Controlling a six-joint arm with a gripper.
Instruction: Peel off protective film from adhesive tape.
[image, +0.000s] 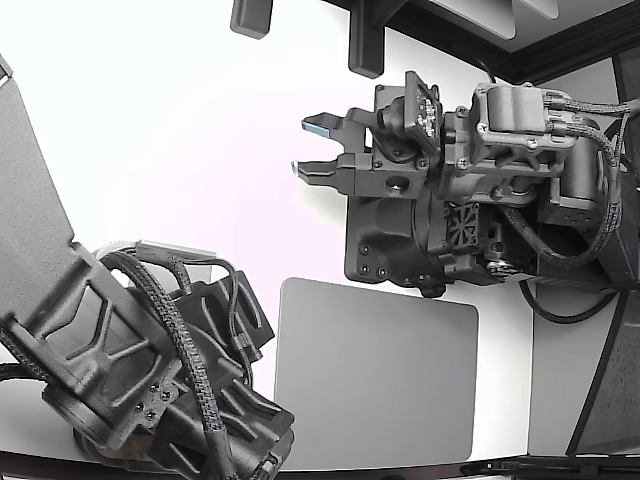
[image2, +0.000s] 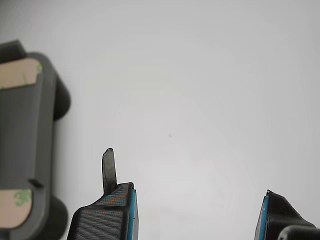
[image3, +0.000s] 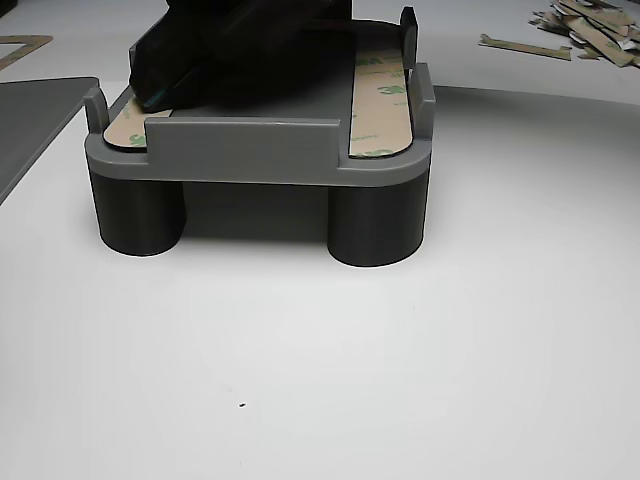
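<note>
Two strips of tape (image3: 378, 100) lie on the grey holder (image3: 250, 150), each one in its own long slot, and both appear to carry their tan film with the green print. In the wrist view I see only the rounded ends of them, one (image2: 19, 73) near the far corner of the holder and one (image2: 15, 207) near the close corner, and the film on them looks flat — no lifted edge that I can find.

My claw (image2: 197, 212) is open and holds nothing. Its two fingers stand well apart, with only white table (image2: 200, 100) between them. On one finger (image2: 107, 215) a thin dark tab sticks up; I cannot tell what it is. The holder sits beside me, not between my fingers.

A second arm is over the holder in the other view, and its dark body (image3: 240, 50) covers most of the left strip there. Whether it presses on the tape or only hangs above it, I cannot say.

Far on the table lies a heap of tan scraps (image3: 590, 25), which look like film already peeled. So I judge that for these two strips the peeling is not yet begun — I must come to a strip end, pinch the film corner and pull it away.
</note>
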